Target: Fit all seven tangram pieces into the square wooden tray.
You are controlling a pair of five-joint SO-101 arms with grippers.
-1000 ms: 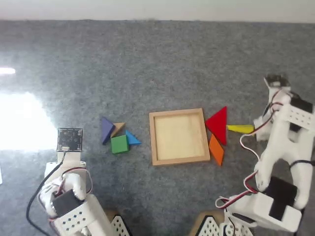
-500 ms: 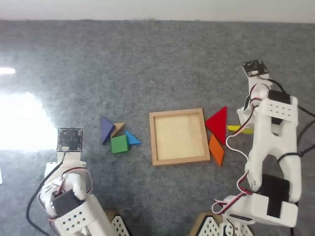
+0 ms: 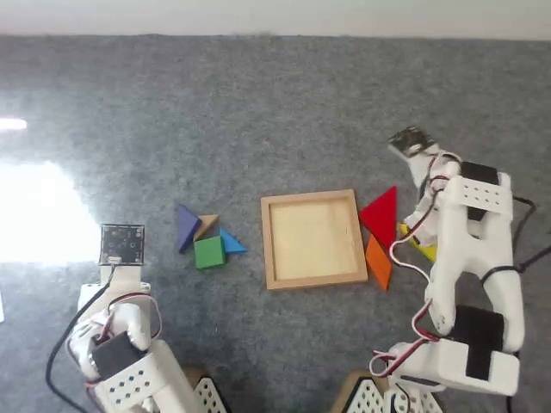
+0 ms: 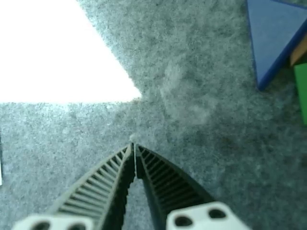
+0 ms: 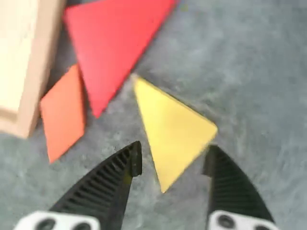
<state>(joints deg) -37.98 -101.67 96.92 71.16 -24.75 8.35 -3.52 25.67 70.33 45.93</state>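
The square wooden tray (image 3: 310, 197) lies empty in the middle of the grey mat. Right of it sit a red triangle (image 3: 382, 215) and an orange parallelogram (image 3: 377, 261); a yellow triangle (image 3: 423, 246) is partly under the right arm (image 3: 469, 225). My right gripper (image 5: 173, 153) is open, its fingers on either side of the yellow triangle's (image 5: 172, 125) near corner. Left of the tray a blue triangle (image 3: 185, 226), a tan piece (image 3: 207, 225), a green square (image 3: 208, 253) and a light-blue triangle (image 3: 232, 243) are clustered. My left gripper (image 4: 133, 143) is shut over bare mat.
A bright glare patch (image 3: 39, 211) covers the mat at the left. The left arm's (image 3: 116, 344) base stands at the front left and the right arm's base at the front right. In the right wrist view the tray's corner (image 5: 19, 62) is beside the red triangle (image 5: 110, 43).
The right arm has swung left from the mat's right side and now stands over the yellow triangle, which lies more tilted than before. The left arm has not moved.
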